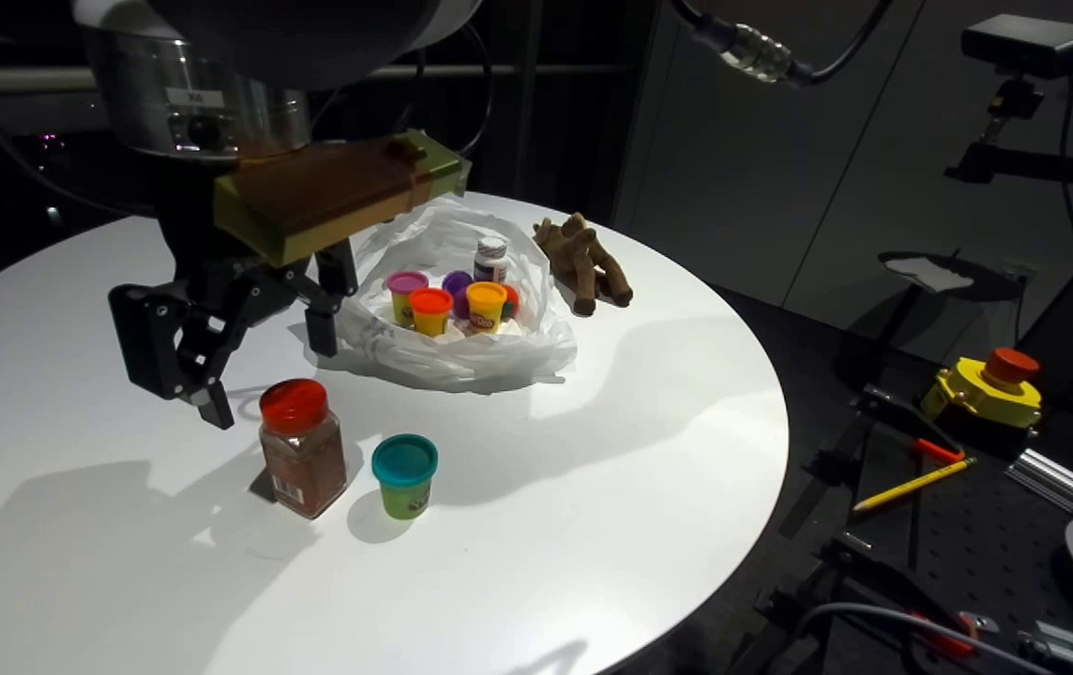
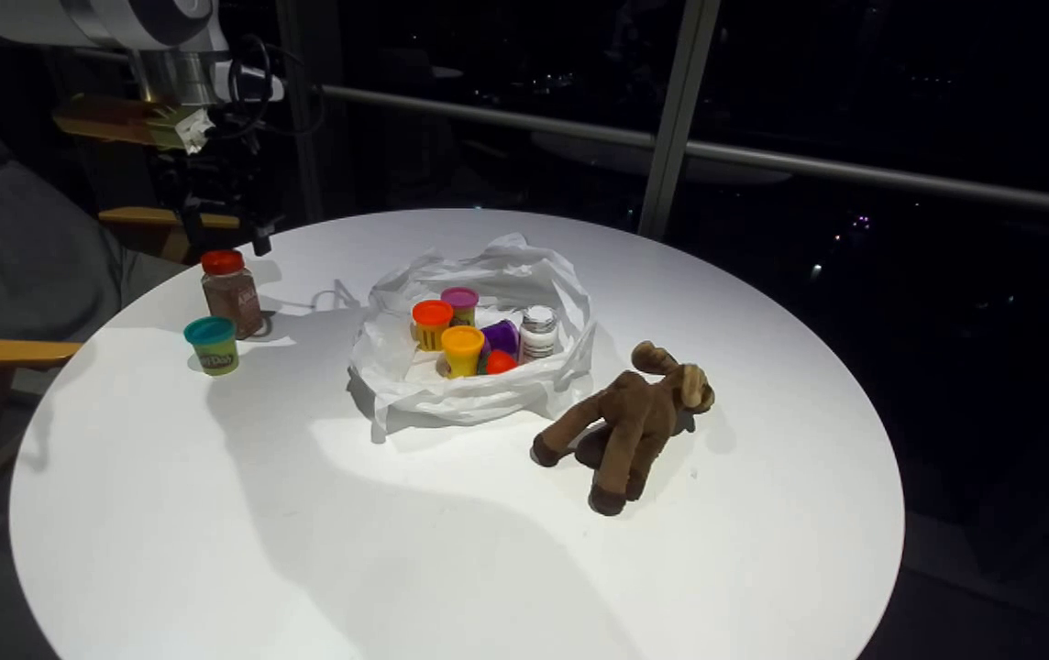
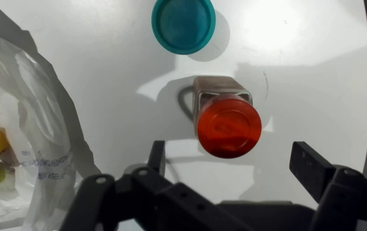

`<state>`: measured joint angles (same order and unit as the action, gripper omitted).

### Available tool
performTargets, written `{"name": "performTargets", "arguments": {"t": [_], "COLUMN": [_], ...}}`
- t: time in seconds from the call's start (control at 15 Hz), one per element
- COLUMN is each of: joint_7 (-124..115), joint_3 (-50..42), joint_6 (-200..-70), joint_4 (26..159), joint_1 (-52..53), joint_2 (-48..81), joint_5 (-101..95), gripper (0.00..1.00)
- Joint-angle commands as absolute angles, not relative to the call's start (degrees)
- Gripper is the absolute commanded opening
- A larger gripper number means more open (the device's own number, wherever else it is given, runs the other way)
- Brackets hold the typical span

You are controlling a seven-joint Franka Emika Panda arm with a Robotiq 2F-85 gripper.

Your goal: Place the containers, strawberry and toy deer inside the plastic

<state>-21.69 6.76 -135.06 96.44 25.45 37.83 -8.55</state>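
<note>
Pincer [image 3: 231, 160] parted wide, nothing held: it hangs near the red-lidded jar [image 1: 304, 450], apart from it. That jar stands upright on the worktop [image 1: 593, 487], outside the plastic bag [image 2: 469, 404]. Filled with brown powder [image 1: 313, 472], it should be stiff and fairly heavy, its smooth walls a little slippery; gripping two flat faces below the lid [image 3: 229, 126] seems surer than trusting the round lid itself. Just beside it stands one teal-lidded tub [image 1: 404, 476], probably light and firm, best squeezed round its body. Inside the bag, whose film looks flimsy and easy to snag, are four more tubs: one orange-lidded tub [image 2: 433, 325], one yellow tub [image 2: 462, 353], one pink-lidded tub [image 2: 461, 304] and one tipped purple tub [image 2: 501, 337], along with one white-capped bottle [image 2: 538, 335] and one red thing, apparently the strawberry [image 2: 501, 363]. Outside the bag, on its far side from the jar, lies one toy deer [image 2: 638, 408], presumably light and squashy, so its thick body should give a better hold than a leg.
</note>
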Motion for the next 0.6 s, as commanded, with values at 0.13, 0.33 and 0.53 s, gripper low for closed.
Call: {"name": "performTargets", "arguments": {"t": [0.13, 0.33, 0.53], "joint_7": [-20.99, -20.95, -20.96], "joint_3": [7.05, 7.06, 7.11], "joint_6": [-132.72, -132.04, -132.43], "joint_4": [94.19, 93.86, 93.26], "joint_1": [25.96, 25.98, 25.89], "joint_2": [38.73, 38.95, 39.6], "joint_5": [-7.97, -7.99, -7.79], "gripper": [1.0, 1.0, 1.0]}}
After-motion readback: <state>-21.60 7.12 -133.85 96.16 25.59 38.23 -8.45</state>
